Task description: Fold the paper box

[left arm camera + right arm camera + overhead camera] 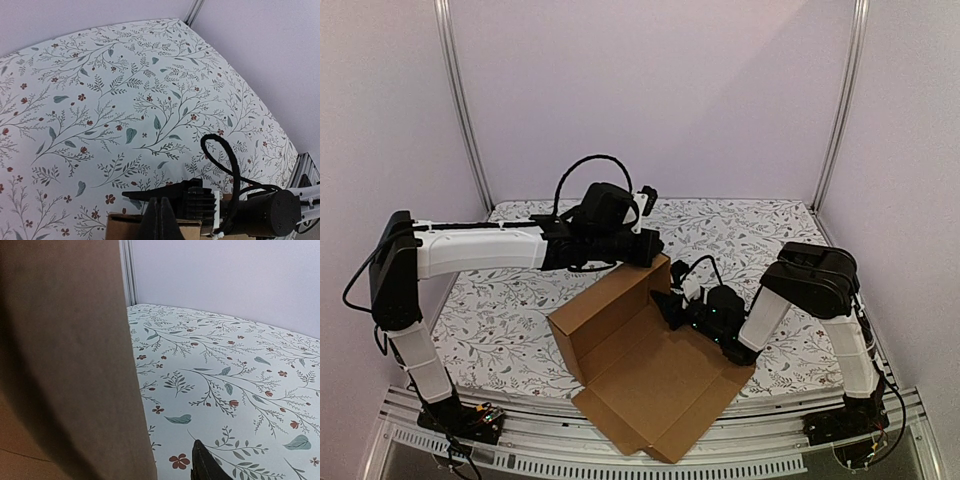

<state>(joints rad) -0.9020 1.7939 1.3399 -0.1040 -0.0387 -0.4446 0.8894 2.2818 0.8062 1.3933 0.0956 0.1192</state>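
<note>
Status: partly folded. The box (650, 375) lies near the centre of the table (770, 235), toward its near edge.

Done: the far-left wall appears to stand upright.

Remaining: the wide near panel and its flaps lie flat, and the right end looks unclosed.

The left gripper (655, 247), jaws closed, sits at the far corner of the raised wall's top edge. The right gripper (672, 300) is against the box's right end. Whether it grips the board cannot be told.

Both arms same build: left arm (480, 250) and right arm (850, 350) have white link shells, black joint housings. Black cable (582, 165) loops off left wrist. The left tool (160, 212) is matte black, ribbed body.
</note>
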